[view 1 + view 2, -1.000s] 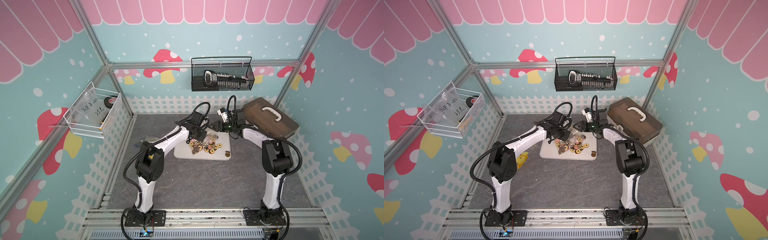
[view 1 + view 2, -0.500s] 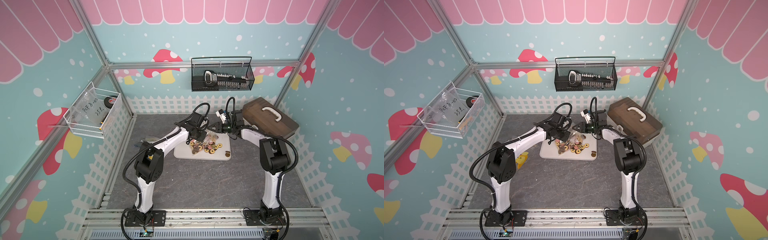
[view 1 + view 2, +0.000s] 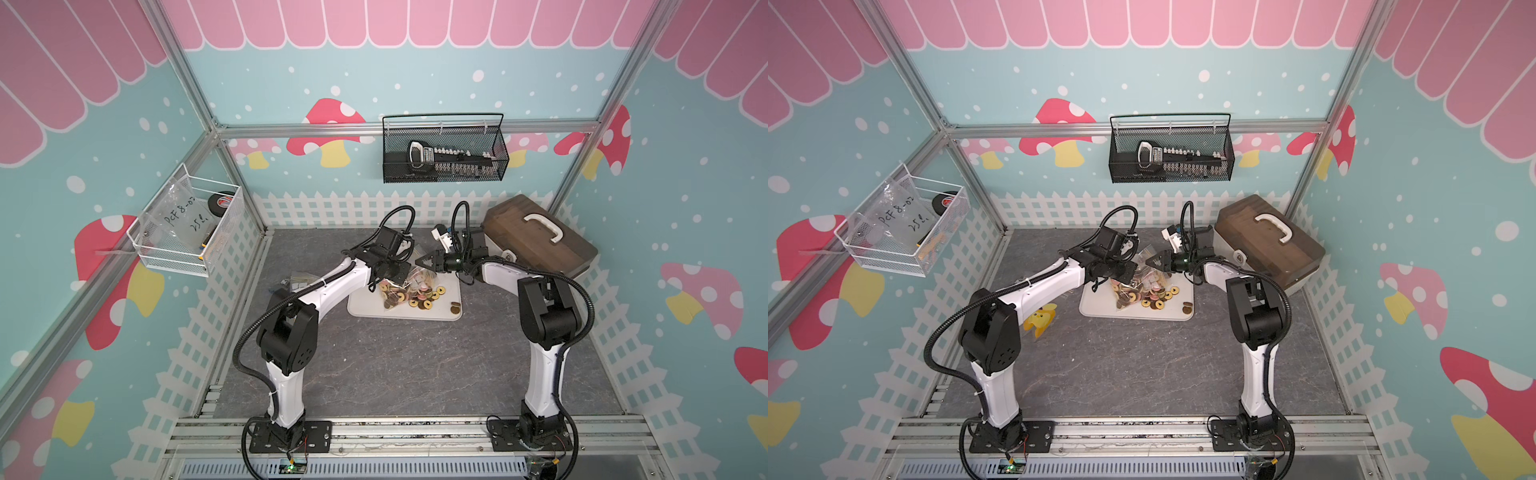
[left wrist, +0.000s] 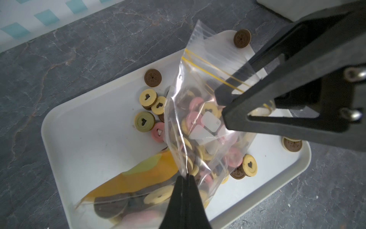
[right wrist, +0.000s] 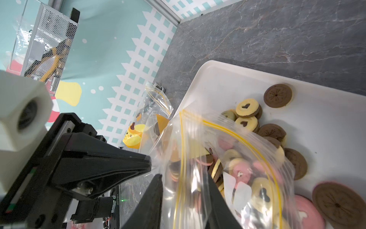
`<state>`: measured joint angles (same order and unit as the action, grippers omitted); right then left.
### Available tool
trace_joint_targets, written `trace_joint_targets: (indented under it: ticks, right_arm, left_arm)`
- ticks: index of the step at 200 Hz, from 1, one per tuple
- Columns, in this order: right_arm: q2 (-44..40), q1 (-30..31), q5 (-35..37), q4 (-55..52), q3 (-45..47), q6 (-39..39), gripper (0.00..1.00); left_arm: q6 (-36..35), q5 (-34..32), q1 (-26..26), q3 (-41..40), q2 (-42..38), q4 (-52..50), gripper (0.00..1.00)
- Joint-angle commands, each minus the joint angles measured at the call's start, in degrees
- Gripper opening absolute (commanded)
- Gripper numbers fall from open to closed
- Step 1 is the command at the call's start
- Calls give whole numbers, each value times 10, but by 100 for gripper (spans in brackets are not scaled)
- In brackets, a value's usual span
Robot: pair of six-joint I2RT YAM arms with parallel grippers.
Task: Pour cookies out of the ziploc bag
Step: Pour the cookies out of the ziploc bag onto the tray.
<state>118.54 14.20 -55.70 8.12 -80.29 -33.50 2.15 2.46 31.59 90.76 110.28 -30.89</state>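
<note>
many cookies (image 4: 195, 104) fill ziploc bag (image 4: 208, 59) (others on tray (image 4: 79, 128))

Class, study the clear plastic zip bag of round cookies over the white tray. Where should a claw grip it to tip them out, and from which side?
Likely best: pinch the clear plastic zip bag by flat, empty film at the end farthest from the yellow zip strip, from above. The round cookies bulge its middle, and the white tray lies underneath.
</note>
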Motion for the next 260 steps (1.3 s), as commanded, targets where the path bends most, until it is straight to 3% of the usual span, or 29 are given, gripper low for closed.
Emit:
trace_joint_targets:
  ticks: [1, 63, 95, 140, 192, 235, 260]
  right_arm:
    - [-28, -9, -14, 11, 10, 10, 33]
    - [-11, -17, -44, 48, -8, -21, 56]
    - [-1, -17, -70, 85, -5, -50, 57]
    - [-32, -17, -67, 89, 24, -40, 38]
    - [-30, -14, -29, 8, 11, 6, 28]
    - [-57, -3, -11, 8, 28, 14, 2]
    - [-92, -3, 15, 4, 68, 37, 0]
  left_arm:
    - [-7, 15, -2, -21, -34, 42, 0]
    - [-13, 26, -2, -40, -44, 61, 0]
    - [-14, 21, -2, -40, -43, 63, 0]
    - [-14, 8, -3, -36, -35, 59, 0]
    - [-10, 16, -3, -39, -38, 67, 0]
    - [1, -1, -5, -40, -38, 70, 0]
    - [36, -5, -30, -71, -64, 98, 21]
